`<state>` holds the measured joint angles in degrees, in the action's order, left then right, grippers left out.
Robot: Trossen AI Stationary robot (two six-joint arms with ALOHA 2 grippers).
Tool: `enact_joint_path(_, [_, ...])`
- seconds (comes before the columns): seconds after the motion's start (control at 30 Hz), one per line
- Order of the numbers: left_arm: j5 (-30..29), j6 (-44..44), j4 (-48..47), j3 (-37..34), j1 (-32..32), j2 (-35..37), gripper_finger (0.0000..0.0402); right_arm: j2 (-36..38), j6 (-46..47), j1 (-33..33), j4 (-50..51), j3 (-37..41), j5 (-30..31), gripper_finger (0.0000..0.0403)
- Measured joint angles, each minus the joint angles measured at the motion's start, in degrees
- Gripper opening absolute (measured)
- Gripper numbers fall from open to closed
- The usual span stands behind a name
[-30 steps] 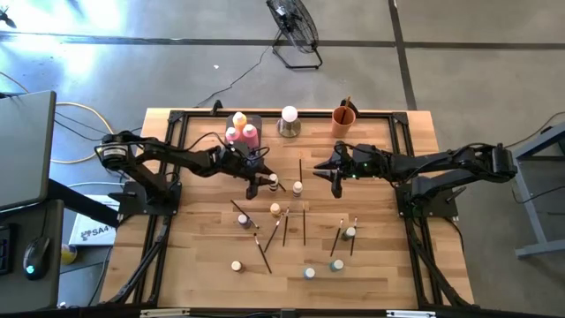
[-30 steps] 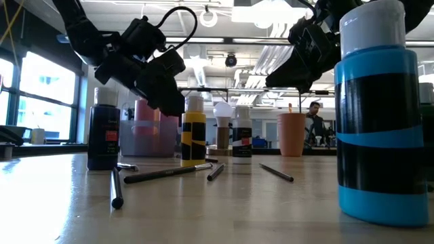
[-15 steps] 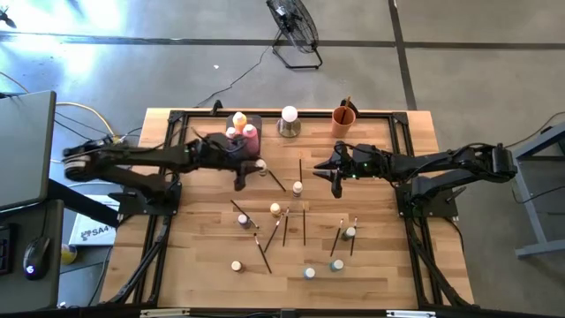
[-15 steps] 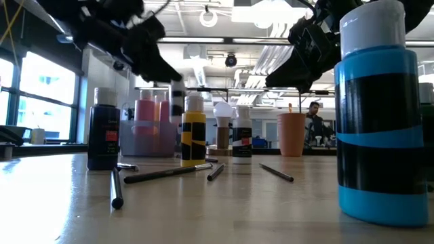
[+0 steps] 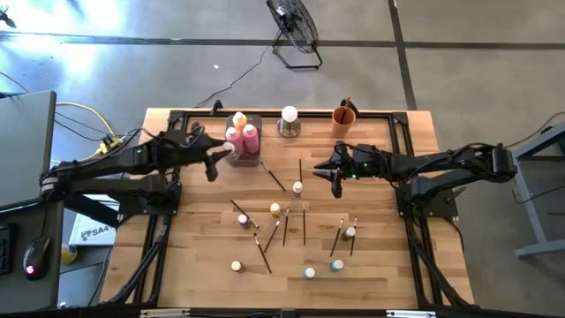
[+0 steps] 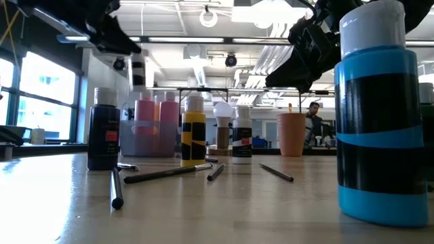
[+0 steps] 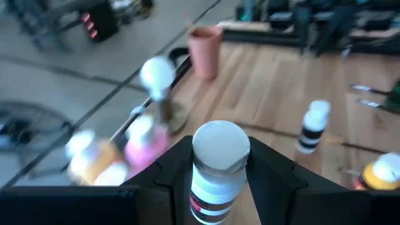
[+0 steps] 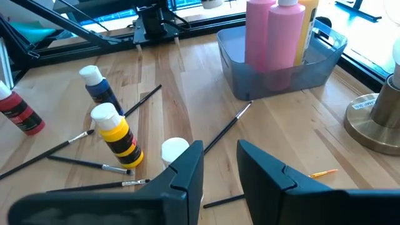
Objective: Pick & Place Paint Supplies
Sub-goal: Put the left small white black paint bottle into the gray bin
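Note:
My left gripper (image 5: 221, 154) is raised beside the grey tray's (image 5: 254, 161) left end, shut on a small white-capped bottle (image 7: 219, 164). That bottle (image 6: 137, 72) hangs high above the table in the low view. The tray holds pink bottles (image 5: 249, 135) and a yellow one, standing upright. Several small bottles (image 5: 275, 210) stand and thin brushes (image 5: 305, 223) lie on the wooden table's middle and near part. My right gripper (image 5: 332, 174) hovers right of centre, open, with nothing between its fingers (image 8: 187, 170); a white-capped bottle (image 8: 175, 150) stands just beside them. My left gripper pinches the small bottle's body (image 7: 211, 199) between its two fingers, below the white cap (image 7: 220, 145). The fingers reach it from the table's left side, slanting slightly down. The bottle stays upright, lifted clear of the table.
A white ball on a metal base (image 5: 289, 120) and an orange cup (image 5: 343, 117) stand at the far edge, right of the tray. A blue-banded bottle (image 6: 376, 115) stands close to the low camera. Black frame rails (image 5: 177, 119) border the table.
My left gripper has risen and drawn back from the table's middle toward the left and far edge, up beside the tray, tipping closer to level. It carries the small white-capped bottle, lifted clear of the table.

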<state>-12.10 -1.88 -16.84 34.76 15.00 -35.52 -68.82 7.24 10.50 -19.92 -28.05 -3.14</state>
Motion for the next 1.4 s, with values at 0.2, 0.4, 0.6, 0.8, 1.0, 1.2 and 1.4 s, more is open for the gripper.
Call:
enact_joint_path(0.2, [-3.9, 3.7, -5.2, -1.1, 0.0, 1.7, 0.0129, 0.0, 0.0, 0.0, 0.0, 0.0, 0.0, 0.0091])
enact_joint_path(0.4, [-8.3, 3.7, 3.0, -7.8, 0.0, 1.7, 0.0129, 0.0, 0.0, 0.0, 0.0, 0.0, 0.0, 0.0091])
enact_joint_path(0.6, [-11.6, 3.7, 7.1, -10.9, 0.0, 1.7, 0.0129, 0.0, 0.0, 0.0, 0.0, 0.0, 0.0, 0.0091])
enact_joint_path(0.8, [-12.3, 3.9, 14.1, -15.2, 0.0, 1.6, 0.0129, 0.0, 0.0, 0.0, 0.0, 0.0, 0.0, 0.0091])
enact_joint_path(1.0, [-13.2, 3.9, 18.4, -18.8, 0.0, 1.6, 0.0129, 0.0, 0.0, 0.0, 0.0, 0.0, 0.0, 0.0091])
enact_joint_path(1.2, [-15.0, 5.1, 20.9, -20.8, 0.0, 1.1, 0.0129, 0.0, 0.0, 0.0, 0.0, 0.0, 0.0, 0.0091])
enact_joint_path(1.4, [-16.9, 5.1, 24.3, -21.4, 0.0, -1.8, 0.0129, 0.0, 0.0, 0.0, 0.0, 0.0, 0.0, 0.0091])
